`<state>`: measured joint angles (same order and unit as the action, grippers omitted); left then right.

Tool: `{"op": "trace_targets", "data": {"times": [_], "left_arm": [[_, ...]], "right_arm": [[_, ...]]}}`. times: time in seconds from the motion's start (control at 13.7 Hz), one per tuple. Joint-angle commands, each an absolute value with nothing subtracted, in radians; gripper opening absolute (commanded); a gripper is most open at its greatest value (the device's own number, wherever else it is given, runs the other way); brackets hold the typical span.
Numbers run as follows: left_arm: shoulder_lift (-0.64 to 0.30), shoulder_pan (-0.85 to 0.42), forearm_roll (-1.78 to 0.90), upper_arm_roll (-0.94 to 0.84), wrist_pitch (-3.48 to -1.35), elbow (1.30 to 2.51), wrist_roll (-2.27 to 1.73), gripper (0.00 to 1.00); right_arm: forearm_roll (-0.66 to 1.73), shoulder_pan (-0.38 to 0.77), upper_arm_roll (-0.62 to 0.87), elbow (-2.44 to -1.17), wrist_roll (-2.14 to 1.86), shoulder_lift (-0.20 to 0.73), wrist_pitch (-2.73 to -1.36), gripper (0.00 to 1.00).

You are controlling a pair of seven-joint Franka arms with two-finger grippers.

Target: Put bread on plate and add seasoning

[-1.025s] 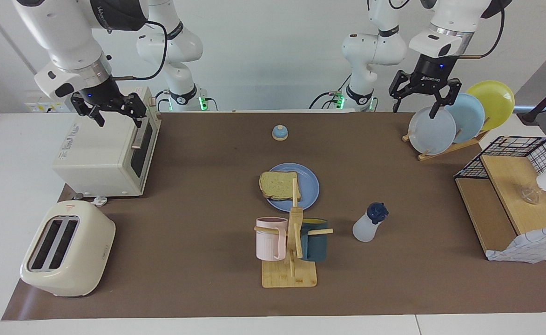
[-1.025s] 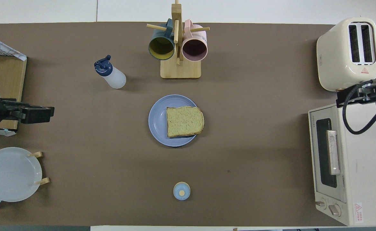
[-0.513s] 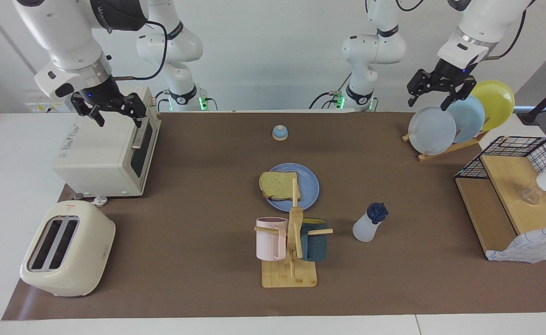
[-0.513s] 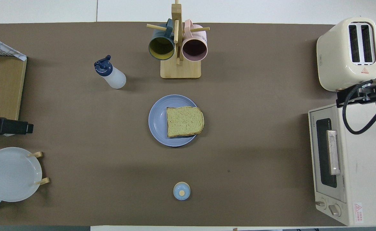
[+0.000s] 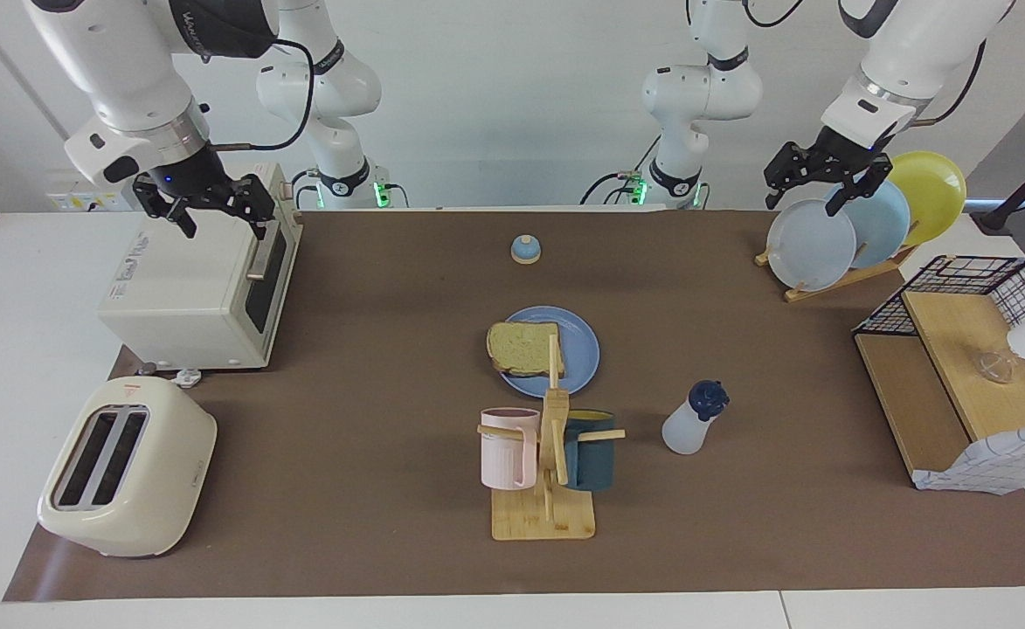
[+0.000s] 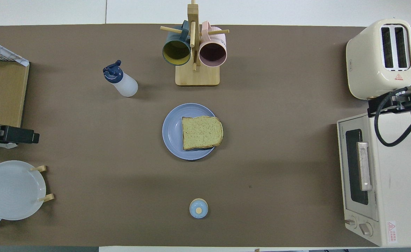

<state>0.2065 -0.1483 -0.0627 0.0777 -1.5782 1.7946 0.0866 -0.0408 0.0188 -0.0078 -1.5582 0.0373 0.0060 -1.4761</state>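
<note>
Facing view first: the left gripper [image 5: 816, 192] hangs in the air over the rack of pale plates [image 5: 812, 244], jaws spread apart with nothing in them. The right gripper [image 5: 221, 212] sits up over the top of the toaster oven [image 5: 197, 293], jaws also apart and empty. The slice of bread [image 5: 524, 348] lies flat on the blue plate [image 5: 580, 349] mid-table, roughly between the two grippers and well apart from both, overhanging the rim a bit on the right arm's side. The seasoning bottle [image 5: 691, 418] stands upright with its navy cap, farther from the robots than the plate and well apart from the left gripper. "ROBOTIQ"-type lettering on the grippers is too small to read.

Overhead view: only a dark bit of the left gripper [image 6: 9, 134] pokes in at the edge, beside the wooden shelf [image 6: 2, 94]. Bread [image 6: 202, 132] on plate [image 6: 173, 131], bottle [image 6: 120, 79] toward the left arm's end, near the mug tree [image 6: 194, 52]. The toaster oven [image 6: 377, 178] shows a red warning sticker, text unreadable; the pop-up toaster [image 6: 382, 57] has a red triangle mark.
</note>
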Motion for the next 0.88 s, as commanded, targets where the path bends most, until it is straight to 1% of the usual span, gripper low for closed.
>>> {"op": "trace_targets", "data": {"times": [0.0,0.07,0.22,0.51,0.81], "left_arm": [[0.135,-0.133,-0.066,0.072,-1.498,1.647,0.077,1.0],[0.103,-0.135,-0.066,0.072,-1.461,1.591,0.077,1.0],[0.071,-0.135,-0.066,0.071,-1.41,1.511,0.077,1.0],[0.038,-0.149,-0.057,0.077,-1.384,1.468,0.077,1.0],[0.025,-0.14,-0.035,0.071,-1.397,1.476,0.077,1.0]], "right_arm": [[-0.021,0.005,-0.003,-1.571,0.012,-0.005,-1.482,1.0],[-0.021,0.005,-0.003,-1.571,0.012,-0.005,-1.482,1.0],[-0.021,0.005,-0.003,-1.571,0.012,-0.005,-1.482,1.0],[-0.021,0.005,-0.003,-1.572,0.012,-0.005,-1.482,1.0],[-0.021,0.005,-0.003,-1.571,0.012,-0.005,-1.482,1.0]]}}
